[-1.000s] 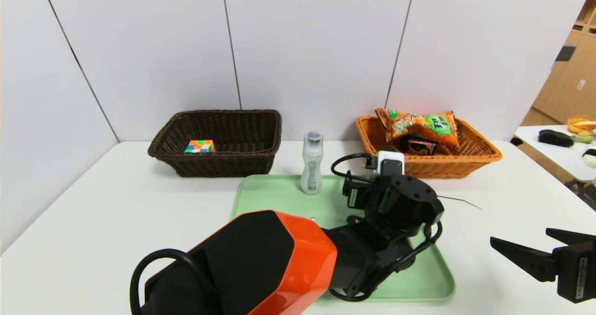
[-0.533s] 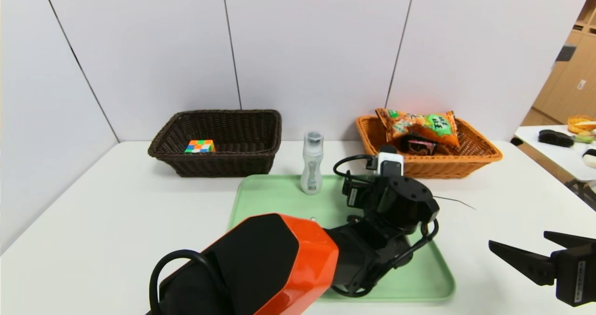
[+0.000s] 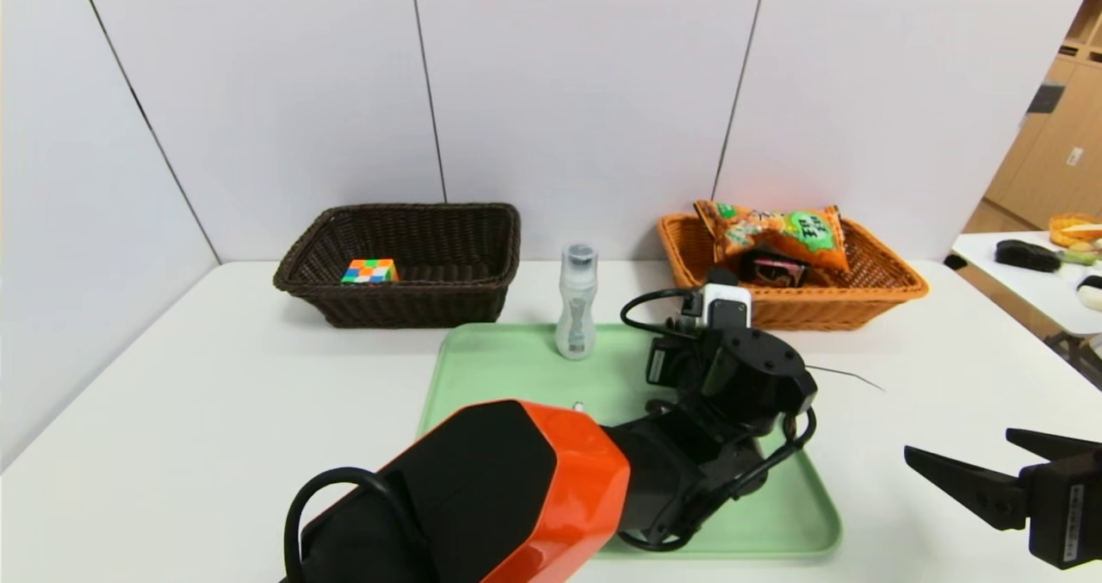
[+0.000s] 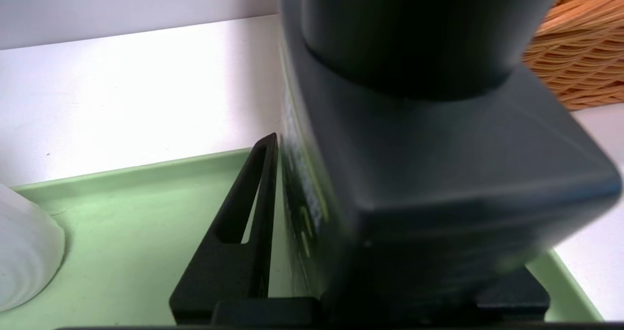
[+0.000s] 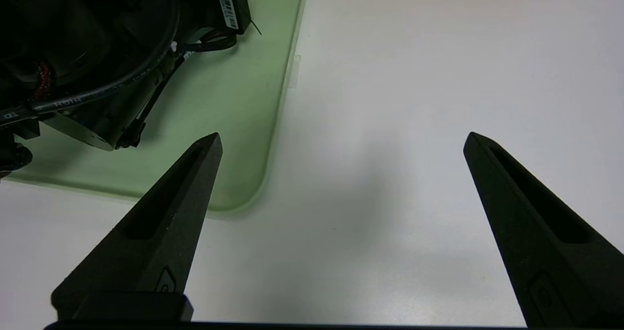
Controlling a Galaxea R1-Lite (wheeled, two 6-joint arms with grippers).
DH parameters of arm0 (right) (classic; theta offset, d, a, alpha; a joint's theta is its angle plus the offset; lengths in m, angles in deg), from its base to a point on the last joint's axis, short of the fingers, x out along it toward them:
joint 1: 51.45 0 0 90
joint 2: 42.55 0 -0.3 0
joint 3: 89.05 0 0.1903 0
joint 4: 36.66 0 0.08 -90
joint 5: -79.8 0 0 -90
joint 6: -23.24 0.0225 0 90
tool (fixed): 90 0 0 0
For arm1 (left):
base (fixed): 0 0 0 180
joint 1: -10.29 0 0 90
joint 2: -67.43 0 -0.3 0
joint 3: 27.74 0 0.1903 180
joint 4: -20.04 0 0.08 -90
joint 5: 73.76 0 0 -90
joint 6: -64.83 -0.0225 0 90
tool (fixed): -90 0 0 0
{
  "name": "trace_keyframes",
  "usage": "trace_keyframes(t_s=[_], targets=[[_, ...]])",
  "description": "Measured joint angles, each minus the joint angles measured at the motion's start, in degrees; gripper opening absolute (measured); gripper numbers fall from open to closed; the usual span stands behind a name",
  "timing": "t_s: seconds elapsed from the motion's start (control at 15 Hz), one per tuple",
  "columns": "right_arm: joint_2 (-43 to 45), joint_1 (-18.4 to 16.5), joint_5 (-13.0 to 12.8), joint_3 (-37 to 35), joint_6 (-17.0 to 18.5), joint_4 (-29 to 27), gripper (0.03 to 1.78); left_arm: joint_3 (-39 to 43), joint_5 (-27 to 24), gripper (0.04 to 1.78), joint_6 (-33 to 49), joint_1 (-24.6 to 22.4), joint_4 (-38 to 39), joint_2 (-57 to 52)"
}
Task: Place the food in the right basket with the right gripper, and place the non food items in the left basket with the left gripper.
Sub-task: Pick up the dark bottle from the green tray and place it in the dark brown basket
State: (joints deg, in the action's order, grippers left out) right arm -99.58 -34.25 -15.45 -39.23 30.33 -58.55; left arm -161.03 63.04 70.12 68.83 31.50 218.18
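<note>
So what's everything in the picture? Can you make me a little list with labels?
left basket: dark brown wicker basket holding a colourful puzzle cube
right basket: orange wicker basket holding an orange snack bag and a small dark packet
tray: pale green plastic tray with a clear plastic bottle standing upright
left gripper: low over the tray, against a big dark blocky object
right gripper: open, over the white table, beside the tray

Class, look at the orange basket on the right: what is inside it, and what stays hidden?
Inside the orange basket lie an orange snack bag and a dark packet partly beneath it. The basket floor under them is covered, so anything else there cannot be seen.
</note>
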Motion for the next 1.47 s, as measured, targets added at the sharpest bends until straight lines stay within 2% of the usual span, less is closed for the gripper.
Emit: trace_keyframes(t_s=[0.33, 0.4, 0.6, 0.93, 1.2, 1.47], targets=[[0.2, 0.0, 0.1, 0.0, 0.0, 0.0, 1.71, 2.4, 0.3, 0.83, 0.6, 0.9, -4.7, -3.9], [0.2, 0.0, 0.1, 0.0, 0.0, 0.0, 1.71, 3.5, 0.2, 0.59, 0.6, 1.7, -5.4, -5.3], [0.2, 0.0, 0.1, 0.0, 0.1, -0.1, 1.71, 6.3, 0.1, 0.61, 1.6, 3.8, -8.9, -11.1], [0.1, 0.0, 0.2, 0.0, 0.1, 0.0, 1.71, 5.2, -3.8, 0.61, 8.4, 6.2, -25.2, -23.9], [0.1, 0.0, 0.2, 0.0, 0.1, -0.1, 1.71, -1.0, -5.2, 0.61, 10.0, 0.8, -40.3, -33.8], [0.0, 0.0, 0.1, 0.1, 0.0, 0.0, 1.71, -2.4, -9.5, 0.61, 11.5, -11.8, -47.9, -40.4]])
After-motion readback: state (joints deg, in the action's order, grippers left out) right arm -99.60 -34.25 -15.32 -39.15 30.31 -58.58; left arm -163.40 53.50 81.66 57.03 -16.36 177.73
